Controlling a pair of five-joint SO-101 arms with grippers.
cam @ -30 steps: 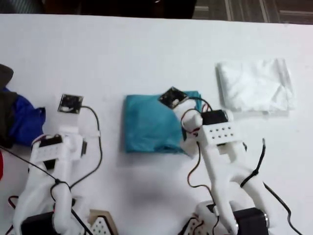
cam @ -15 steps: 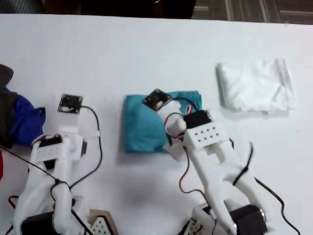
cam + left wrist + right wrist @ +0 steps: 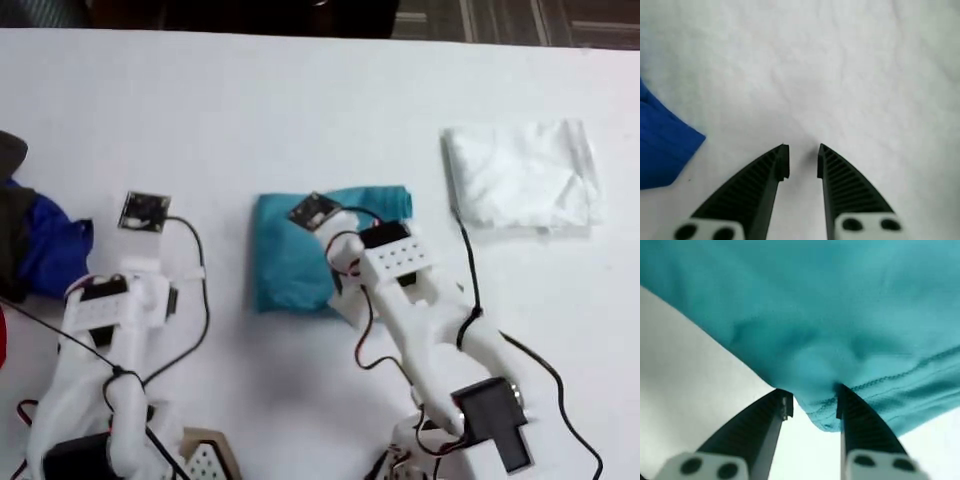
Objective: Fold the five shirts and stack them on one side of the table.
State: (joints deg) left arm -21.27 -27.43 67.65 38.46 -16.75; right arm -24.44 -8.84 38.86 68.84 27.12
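teal shirt (image 3: 290, 255) folded, centre; white shirt (image 3: 520, 175) folded, right; blue shirt (image 3: 55, 255) crumpled, left

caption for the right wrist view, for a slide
Right tool at the hemmed edge of the teal shirt, with the white table beneath.

Three lots of shirts across the counter (image 3: 300, 100), with two arms on the near side.
A shirt heap (image 3: 40, 245) lies at the left edge, and the left end effector (image 3: 802, 161) hangs over bare counter just right of it. The middle shirt (image 3: 290, 255) lies at the centre, its near hem between the jaws of the right end effector (image 3: 812, 405). The far-right shirt (image 3: 520, 175) lies farther back and to the right, well apart from both arms.
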